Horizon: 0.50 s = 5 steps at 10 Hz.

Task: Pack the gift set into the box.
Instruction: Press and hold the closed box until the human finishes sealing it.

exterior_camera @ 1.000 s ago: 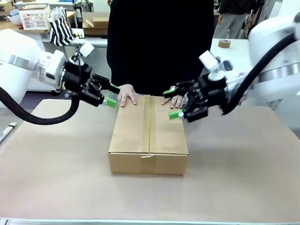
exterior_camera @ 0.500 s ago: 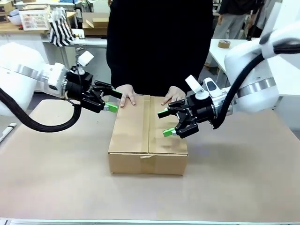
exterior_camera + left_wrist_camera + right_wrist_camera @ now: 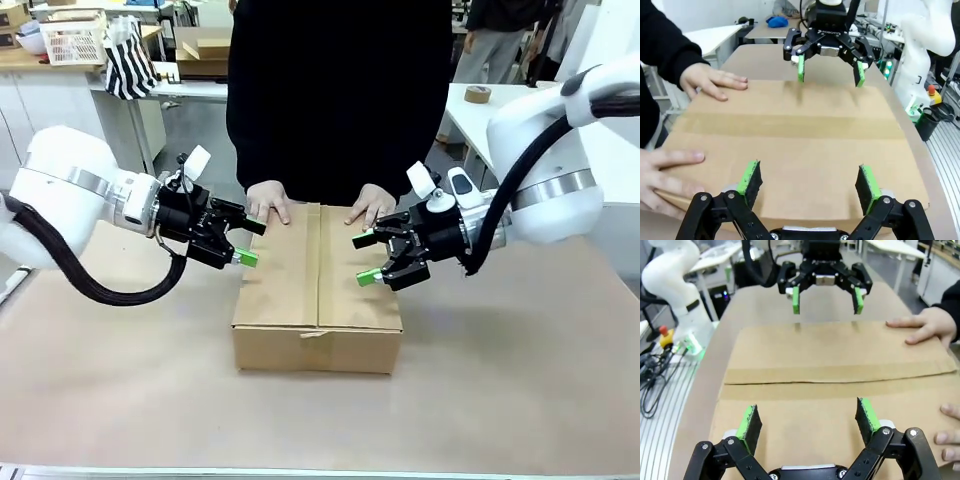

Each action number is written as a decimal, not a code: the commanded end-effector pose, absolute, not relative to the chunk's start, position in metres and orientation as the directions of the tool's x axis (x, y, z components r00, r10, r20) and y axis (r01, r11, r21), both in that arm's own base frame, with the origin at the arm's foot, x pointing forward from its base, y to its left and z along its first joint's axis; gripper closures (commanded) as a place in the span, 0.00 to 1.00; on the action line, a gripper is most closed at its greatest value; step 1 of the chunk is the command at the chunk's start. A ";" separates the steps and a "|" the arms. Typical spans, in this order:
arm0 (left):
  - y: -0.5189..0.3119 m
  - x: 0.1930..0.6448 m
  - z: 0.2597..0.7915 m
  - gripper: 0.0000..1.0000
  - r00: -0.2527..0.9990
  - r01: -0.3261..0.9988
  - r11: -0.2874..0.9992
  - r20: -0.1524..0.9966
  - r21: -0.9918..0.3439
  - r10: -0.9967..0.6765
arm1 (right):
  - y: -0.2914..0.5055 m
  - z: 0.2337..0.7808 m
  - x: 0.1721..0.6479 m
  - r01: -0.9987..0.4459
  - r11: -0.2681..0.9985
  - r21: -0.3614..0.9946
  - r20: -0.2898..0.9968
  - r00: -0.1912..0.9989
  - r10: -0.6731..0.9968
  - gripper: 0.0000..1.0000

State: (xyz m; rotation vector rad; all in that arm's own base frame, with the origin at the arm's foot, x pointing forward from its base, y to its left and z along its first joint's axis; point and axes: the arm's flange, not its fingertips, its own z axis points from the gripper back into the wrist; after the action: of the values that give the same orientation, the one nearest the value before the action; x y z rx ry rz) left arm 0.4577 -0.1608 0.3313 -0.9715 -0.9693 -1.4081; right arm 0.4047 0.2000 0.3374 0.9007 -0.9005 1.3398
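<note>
The shut box (image 3: 318,290) sits on the desk (image 3: 500,380) with a person's hands (image 3: 270,203) on its far edge. Our left tool (image 3: 250,242) and right tool (image 3: 365,258) hang by its sides, both spread apart, maybe not touching it.

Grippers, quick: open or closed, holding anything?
Left gripper: open, holding nothing.
Right gripper: open, holding nothing.

Brown cardboard box (image 3: 317,290) lies mid-table; flaps closed flat; centre seam lengthwise.
</note>
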 end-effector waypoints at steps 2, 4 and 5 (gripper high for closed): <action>-0.164 0.466 0.317 0.00 -0.021 1.000 -0.010 0.954 0.019 -0.299 | 0.208 0.313 0.410 -0.995 0.098 0.015 0.906 0.055 0.419 0.00; -0.170 0.466 0.313 0.00 -0.049 0.998 -0.039 0.948 0.038 -0.314 | 0.214 0.302 0.416 -0.993 0.112 0.030 0.884 0.078 0.461 0.00; -0.173 0.466 0.311 0.00 -0.084 0.996 -0.046 0.936 0.072 -0.341 | 0.214 0.297 0.419 -0.991 0.126 0.035 0.879 0.090 0.468 0.00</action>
State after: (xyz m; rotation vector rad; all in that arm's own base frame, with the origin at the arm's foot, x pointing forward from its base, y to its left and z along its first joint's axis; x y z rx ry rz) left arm 0.4646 -0.1678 0.3128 -0.9753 -0.9562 -1.3873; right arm 0.4133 0.2044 0.3094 0.8600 -0.8489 1.2950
